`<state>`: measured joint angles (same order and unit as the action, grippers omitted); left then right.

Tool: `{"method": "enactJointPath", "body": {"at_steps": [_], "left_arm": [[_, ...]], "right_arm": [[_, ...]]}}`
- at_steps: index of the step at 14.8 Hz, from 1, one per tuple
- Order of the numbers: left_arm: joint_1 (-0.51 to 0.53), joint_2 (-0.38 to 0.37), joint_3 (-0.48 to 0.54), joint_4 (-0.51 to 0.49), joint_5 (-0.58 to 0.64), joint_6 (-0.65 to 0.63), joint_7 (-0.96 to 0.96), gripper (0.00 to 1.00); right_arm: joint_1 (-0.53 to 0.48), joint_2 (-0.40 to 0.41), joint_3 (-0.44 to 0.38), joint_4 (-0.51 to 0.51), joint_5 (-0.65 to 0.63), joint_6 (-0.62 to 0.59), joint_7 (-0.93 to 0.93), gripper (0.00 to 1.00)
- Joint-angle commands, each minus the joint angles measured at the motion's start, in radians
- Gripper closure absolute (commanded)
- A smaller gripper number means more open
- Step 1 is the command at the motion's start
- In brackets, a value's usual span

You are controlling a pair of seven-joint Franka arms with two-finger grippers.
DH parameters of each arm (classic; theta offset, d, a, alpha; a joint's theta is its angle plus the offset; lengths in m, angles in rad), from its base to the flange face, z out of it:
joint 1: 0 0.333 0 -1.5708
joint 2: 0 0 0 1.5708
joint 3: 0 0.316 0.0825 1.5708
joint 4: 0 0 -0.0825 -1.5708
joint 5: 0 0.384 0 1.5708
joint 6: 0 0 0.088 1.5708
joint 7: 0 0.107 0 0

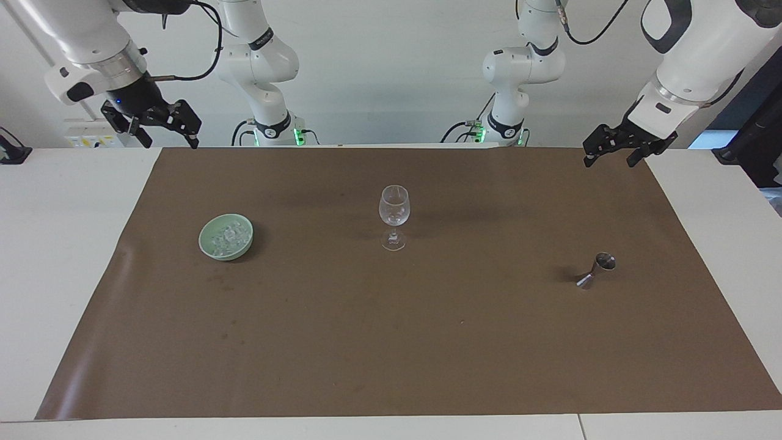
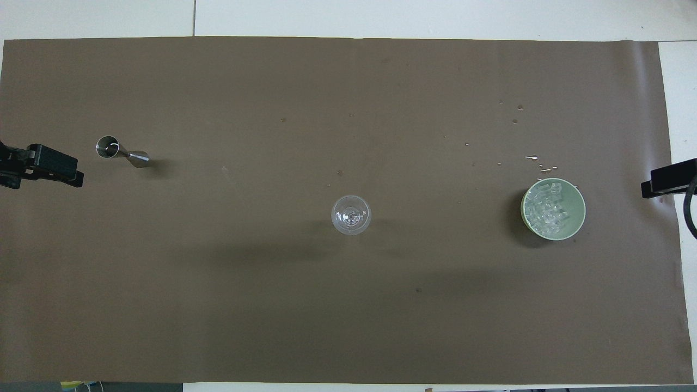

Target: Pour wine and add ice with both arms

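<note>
With both grippers, left (image 1: 618,153) and right (image 1: 160,125), raised empty, jaws apart, I worry the slim jigger (image 1: 596,271) tips when grabbed, while the ice (image 1: 227,237) sits in its green bowl (image 1: 208,244) beside the empty wine glass (image 1: 394,214).

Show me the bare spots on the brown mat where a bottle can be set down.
Two wide bare stretches flank the wine glass: one toward the green bowl of ice, one toward the metal jigger. The whole strip of brown mat farther from the robots is bare too. Nowhere is crowded.
</note>
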<state>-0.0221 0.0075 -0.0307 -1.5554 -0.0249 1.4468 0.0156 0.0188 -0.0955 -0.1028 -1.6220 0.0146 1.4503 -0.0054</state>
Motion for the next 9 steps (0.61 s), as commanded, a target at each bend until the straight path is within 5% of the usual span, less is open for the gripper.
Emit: {"method": "enactJointPath", "body": {"at_steps": [1,9], "left_arm": [[-0.006,-0.027,0.009,-0.032,-0.009,0.01,0.012,0.0],[-0.006,-0.027,0.009,-0.032,-0.009,0.01,0.012,0.0]], "right_arm": [[-0.016,-0.006,0.015,-0.006,0.001,-0.002,0.004,0.0],[-0.017,-0.009,0.011,-0.01,0.002,-0.007,0.012,0.0]]}}
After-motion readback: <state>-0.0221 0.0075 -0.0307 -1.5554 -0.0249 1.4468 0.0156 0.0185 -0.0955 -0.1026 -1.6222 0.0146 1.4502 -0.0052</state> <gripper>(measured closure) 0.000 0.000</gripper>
